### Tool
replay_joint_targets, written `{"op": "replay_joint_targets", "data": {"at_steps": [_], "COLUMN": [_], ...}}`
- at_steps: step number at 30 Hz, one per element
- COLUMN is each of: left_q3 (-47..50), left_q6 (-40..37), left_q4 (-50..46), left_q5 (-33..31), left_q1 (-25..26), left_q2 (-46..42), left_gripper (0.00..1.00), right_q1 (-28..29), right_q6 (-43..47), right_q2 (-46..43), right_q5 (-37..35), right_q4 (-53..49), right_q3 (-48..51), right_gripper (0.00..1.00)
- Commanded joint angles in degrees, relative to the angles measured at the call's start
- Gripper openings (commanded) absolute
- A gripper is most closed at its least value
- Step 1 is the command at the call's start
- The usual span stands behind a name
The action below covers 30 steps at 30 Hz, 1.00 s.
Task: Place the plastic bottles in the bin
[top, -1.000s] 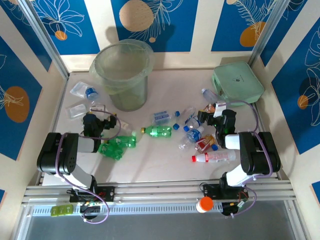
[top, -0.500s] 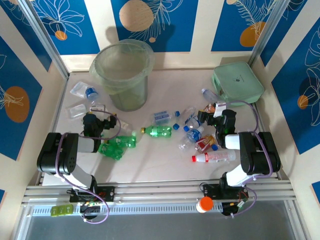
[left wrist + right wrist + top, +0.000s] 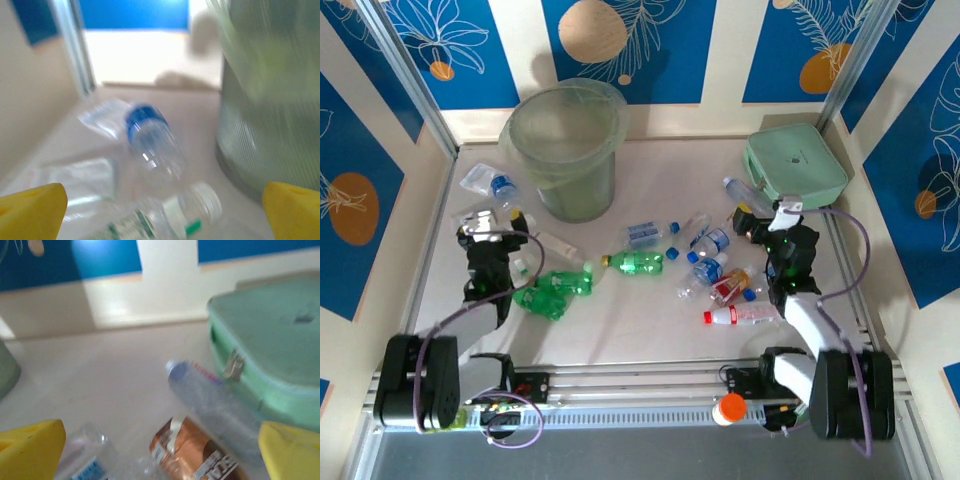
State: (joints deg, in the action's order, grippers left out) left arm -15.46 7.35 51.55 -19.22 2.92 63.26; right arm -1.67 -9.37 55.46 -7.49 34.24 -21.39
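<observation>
Lying plastic bottles (image 3: 640,262), copper label (image 3: 195,457) unreadable

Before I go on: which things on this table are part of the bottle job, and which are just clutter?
Job: bin; green yellow-capped bottle; crushed green bottle; red-capped bottle; blue-capped clear bottle; clear bottles mid-table.
Clutter: mint-green case; flat clear packet.
</observation>
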Motion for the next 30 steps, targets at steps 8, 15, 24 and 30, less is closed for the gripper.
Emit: {"op": "replay_joint_targets", "data": {"at_steps": [8, 15, 24, 30], "left_q3": [-8.2, -36.0, -54.5, -44.8], "left_q6": [5.8, 26.0, 39.4, 57.9], "left_q4": [-14.3, -60.8, -104.0, -112.0], "left_q5": [-2.4, 18.7, 17.6, 9.0], "left_q1": [14.9, 21.6, 23.4, 23.4], "left_q2": [-27.1, -30.6, -26.3, -33.8], "left_gripper": [0.99, 0.99, 0.99, 0.99], "right_q1": [18.0, 43.6, 50.2, 49.9], "right_q6": [-3.7, 5.4, -16.8, -33.8], "right_q2": [-23.8, -18.5, -17.3, -18.1], "right_q5": [6.0, 8.1, -4.9, -9.3], "right_q4": [-18.7, -51.1, -85.3, -96.4], "right_q3": [-14.1, -42.4, -58.7, -55.5], "right_gripper": [0.99, 0.99, 0.99, 0.86]}}
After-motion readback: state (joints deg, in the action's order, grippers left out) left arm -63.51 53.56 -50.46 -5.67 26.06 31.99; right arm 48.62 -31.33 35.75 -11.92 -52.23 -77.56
